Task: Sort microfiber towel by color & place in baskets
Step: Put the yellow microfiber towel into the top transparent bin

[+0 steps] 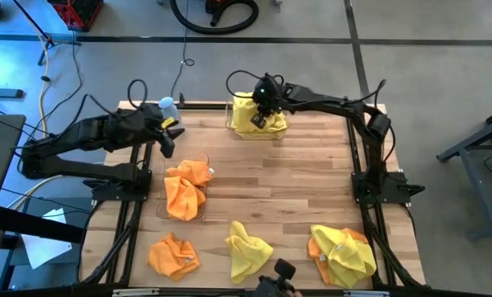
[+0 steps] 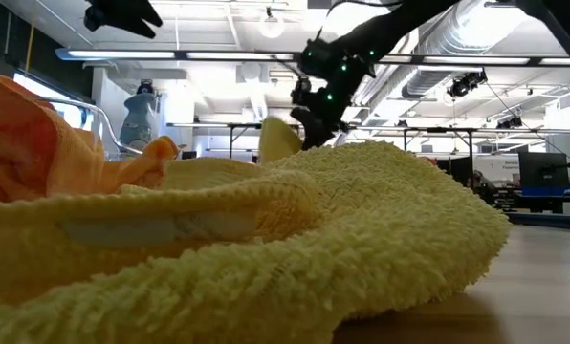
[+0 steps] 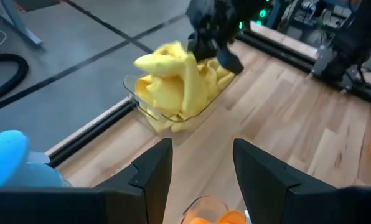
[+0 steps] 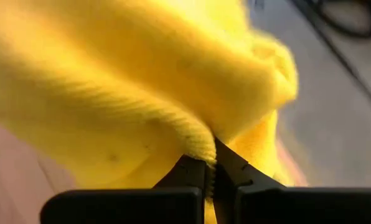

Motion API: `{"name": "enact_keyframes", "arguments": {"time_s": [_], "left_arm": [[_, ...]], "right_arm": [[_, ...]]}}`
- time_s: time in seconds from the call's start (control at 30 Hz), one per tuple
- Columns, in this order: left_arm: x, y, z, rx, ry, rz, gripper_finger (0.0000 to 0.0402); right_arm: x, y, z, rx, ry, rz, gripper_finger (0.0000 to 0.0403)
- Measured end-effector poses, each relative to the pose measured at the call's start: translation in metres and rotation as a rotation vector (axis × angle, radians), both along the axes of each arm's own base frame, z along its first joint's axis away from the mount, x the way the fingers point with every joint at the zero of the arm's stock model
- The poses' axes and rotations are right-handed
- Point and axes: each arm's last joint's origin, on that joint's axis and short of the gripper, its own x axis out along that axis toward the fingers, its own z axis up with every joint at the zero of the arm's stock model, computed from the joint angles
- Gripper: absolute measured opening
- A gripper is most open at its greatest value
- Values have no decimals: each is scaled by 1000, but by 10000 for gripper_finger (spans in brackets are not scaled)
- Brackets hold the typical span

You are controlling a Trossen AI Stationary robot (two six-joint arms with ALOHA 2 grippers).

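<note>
1. Near edge: an orange towel (image 1: pixel 173 255), a yellow towel (image 1: pixel 247 248), and a mixed pile (image 1: pixel 342 252).
2. My left gripper (image 1: pixel 167 149) is part open, empty — above the orange-filled basket (image 1: pixel 185 191).
3. Far edge: my right gripper (image 1: pixel 261 117) is clamped on a yellow towel (image 1: pixel 248 115) in the far basket (image 3: pixel 149 111).

low view: yellow towel (image 2: pixel 361 239) fills foreground, hides table | bottle (image 3: pixel 11 162) cut off, blurred
</note>
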Motion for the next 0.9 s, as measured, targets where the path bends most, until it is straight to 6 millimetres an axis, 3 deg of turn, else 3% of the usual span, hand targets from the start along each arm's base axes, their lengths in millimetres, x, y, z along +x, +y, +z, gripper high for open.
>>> {"name": "enact_keyframes", "arguments": {"time_s": [0.23,0.5,0.73,0.9], "left_arm": [[-10,-1,4,28,-18,-12,158],[-9,-1,3,39,-3,-32,158],[-8,-1,3,24,-12,-28,158],[-8,-1,3,-1,-30,-13,158]], "right_arm": [[-10,3,-3,107,52,-80,0],[-10,9,30,275,-48,-41,9],[-8,12,66,325,-117,-5,91],[-9,8,82,190,-91,-41,155]]}}
